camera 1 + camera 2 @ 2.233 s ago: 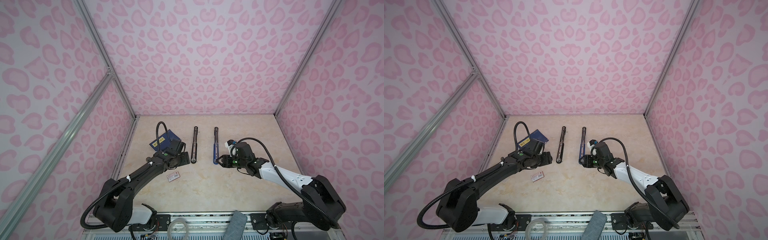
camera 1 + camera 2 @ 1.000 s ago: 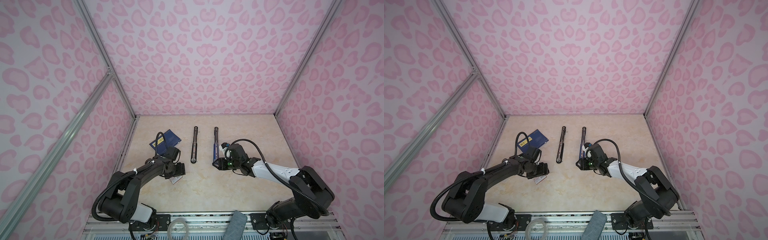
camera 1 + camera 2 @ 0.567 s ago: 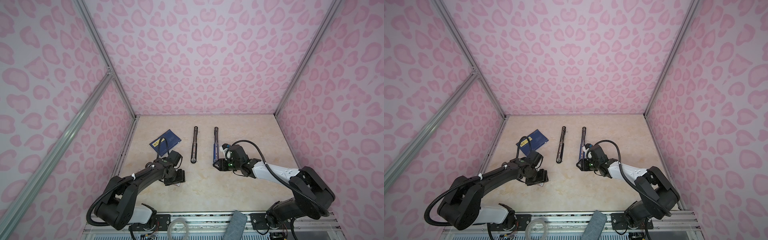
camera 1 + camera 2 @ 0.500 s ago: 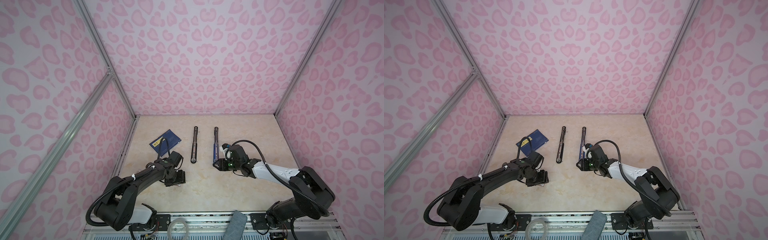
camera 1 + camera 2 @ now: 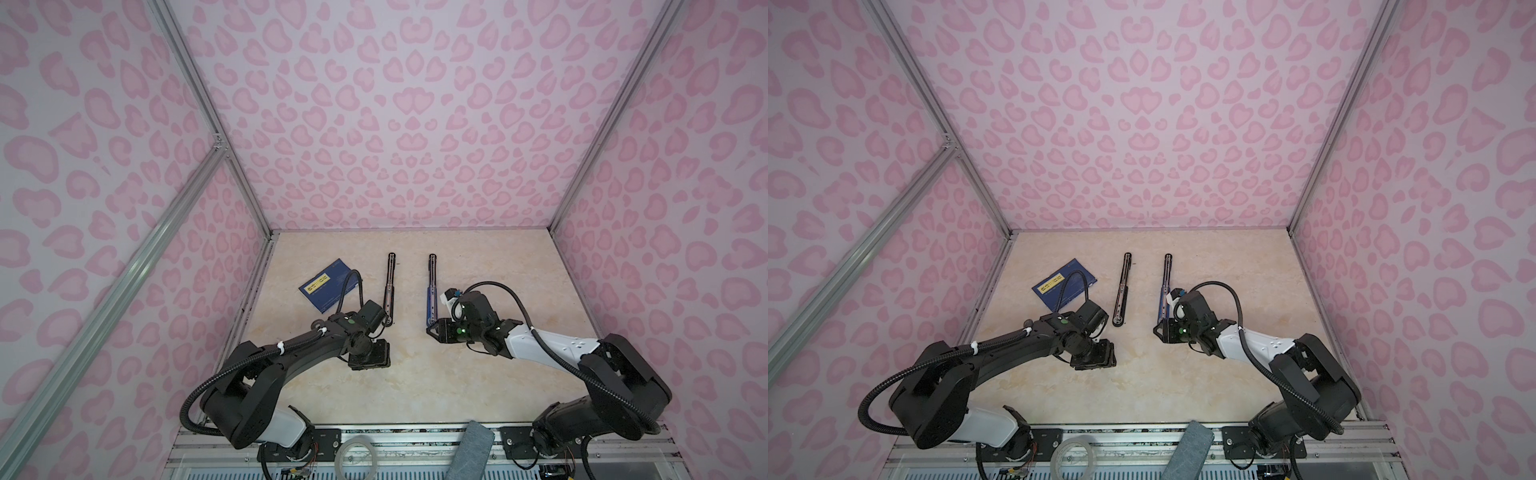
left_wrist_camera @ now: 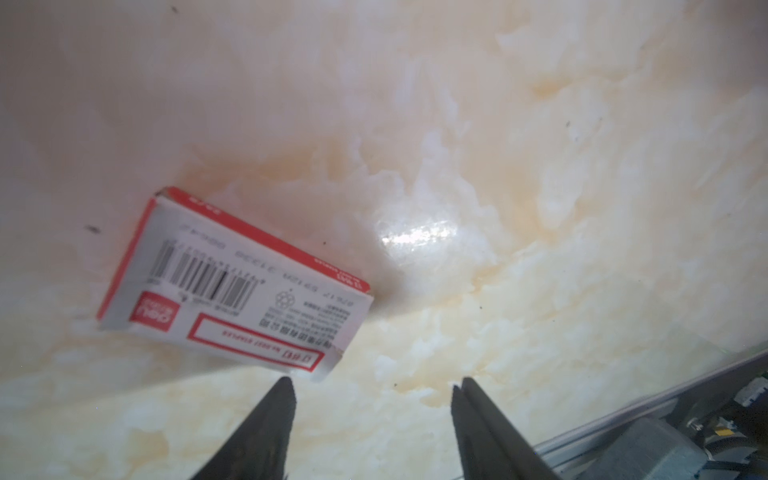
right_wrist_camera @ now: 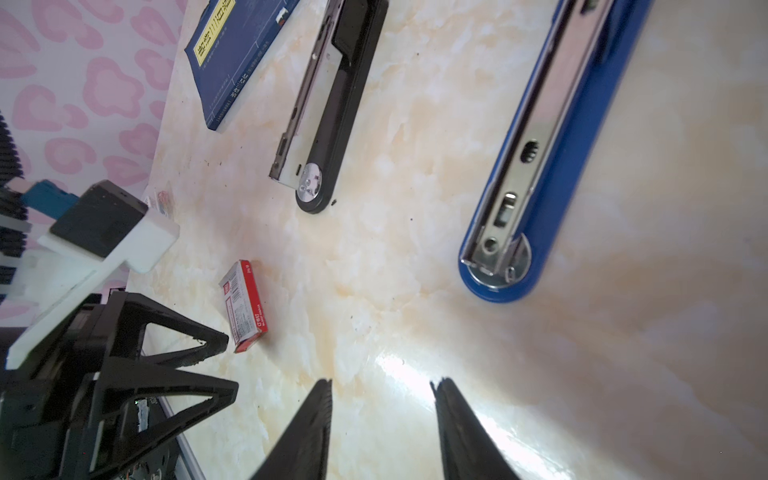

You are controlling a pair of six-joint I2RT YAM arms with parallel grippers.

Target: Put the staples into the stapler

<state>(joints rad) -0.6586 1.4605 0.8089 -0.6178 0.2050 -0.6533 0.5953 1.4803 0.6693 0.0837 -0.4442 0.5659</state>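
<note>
Progress: early, by my reading. The blue stapler (image 7: pixel 540 166) and the black stapler (image 5: pixel 389 291) both lie opened flat, metal channels bare, and no staples show in either.
Left gripper (image 6: pixel 374 382): jaws apart, holding nothing, poised just beside the small staple box (image 6: pixel 237 282), which lies flat.
Right gripper (image 7: pixel 382 382): jaws partly apart, empty, near the rounded end of the blue stapler.
Staples: no loose strip is clear. A small pale patch (image 7: pixel 160 202) by the wall is too blurred to name.
Left to do: fetch a strip, lay it in a channel, close the stapler.
Writing: the box carries a barcode, a red "deli" logo and "STAPLES" in a red frame. The yellow label on the dark blue booklet (image 5: pixel 328 286) is unreadable.
</note>
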